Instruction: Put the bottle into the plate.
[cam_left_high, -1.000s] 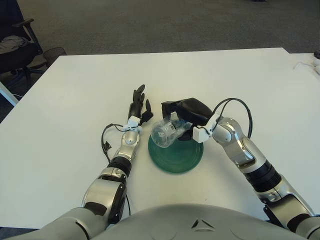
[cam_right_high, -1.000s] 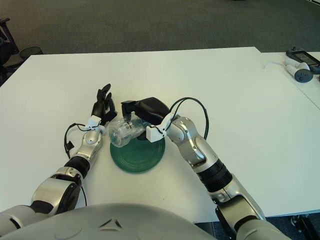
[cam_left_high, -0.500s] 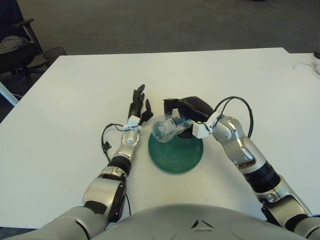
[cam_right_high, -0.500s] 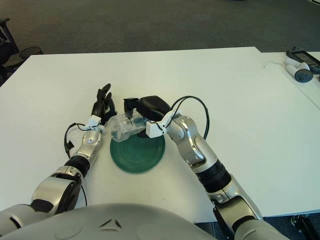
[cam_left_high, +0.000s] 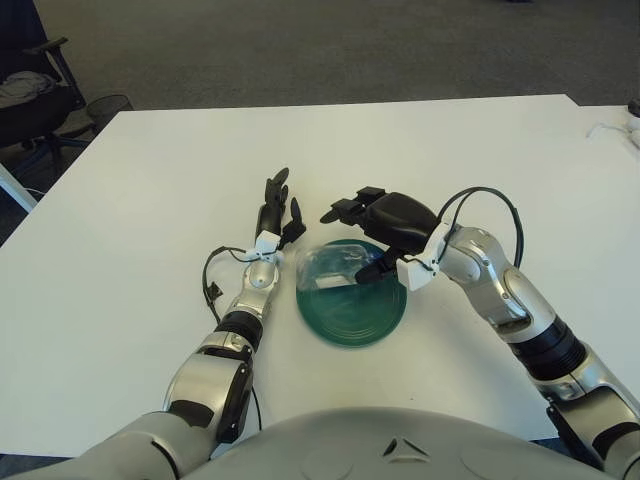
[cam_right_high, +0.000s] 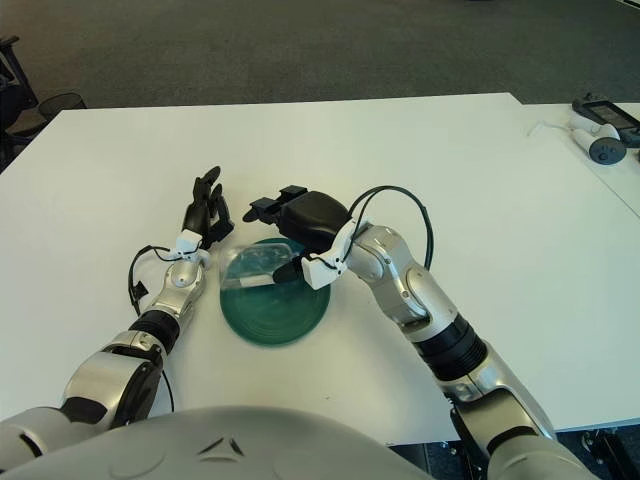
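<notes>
The bottle (cam_left_high: 335, 268) lies on its side in the plate (cam_left_high: 352, 318). My right hand (cam_left_high: 385, 220) hovers just above it, fingers spread and holding nothing. My left hand (cam_left_high: 276, 212) shows left of the plate, fingers extended.

Left hand (cam_left_high: 277, 212) sits just left of plate (cam_left_high: 352, 315), so that side's tight. Right hand (cam_left_high: 375, 225) w/ spread fingers hangs over bottle (cam_left_high: 328, 269). Table (cam_left_high: 150, 180) far, near & right: free room.
</notes>
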